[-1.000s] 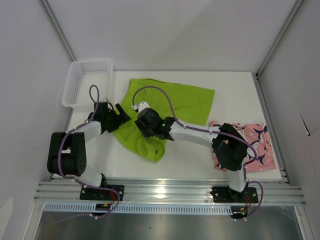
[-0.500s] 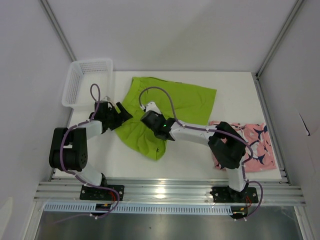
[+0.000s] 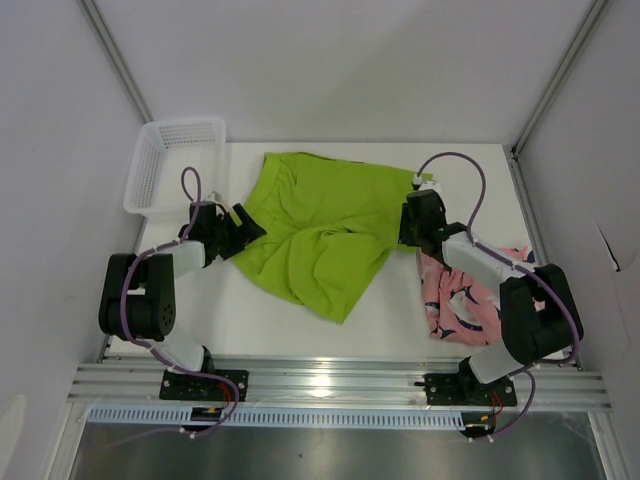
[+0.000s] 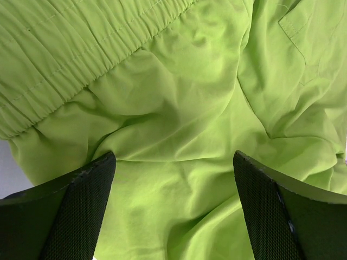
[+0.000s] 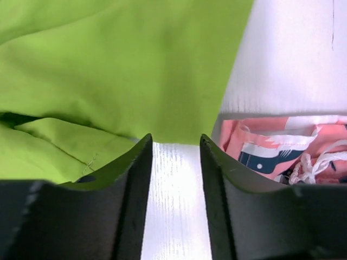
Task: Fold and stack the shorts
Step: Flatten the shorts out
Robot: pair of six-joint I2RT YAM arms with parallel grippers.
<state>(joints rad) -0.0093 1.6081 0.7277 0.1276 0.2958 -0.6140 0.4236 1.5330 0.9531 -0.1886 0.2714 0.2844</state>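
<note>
The left gripper (image 4: 173,162) stood wide open over the lime green shorts (image 3: 320,230) at their left side, just near of the gathered elastic waistband (image 4: 65,49), holding nothing. The right gripper (image 5: 174,143) had its jaws narrowly parted at the shorts' right edge, with bare white table (image 3: 470,180) showing between them, so nothing was gripped there either.

The green pair lay spread mid-table, wrinkled and partly doubled over. Its cloth looked thin, light and limp, likely to sag and slide on the smooth top. The ribbed waistband and the stitched hems seemed the firmest places to pinch. To its right, near the right edge, the pink fish-print shorts (image 3: 465,305) lay bunched, with a white drawstring (image 5: 309,165) showing. They looked equally soft. A white mesh basket (image 3: 170,165) sat at the far left.
</note>
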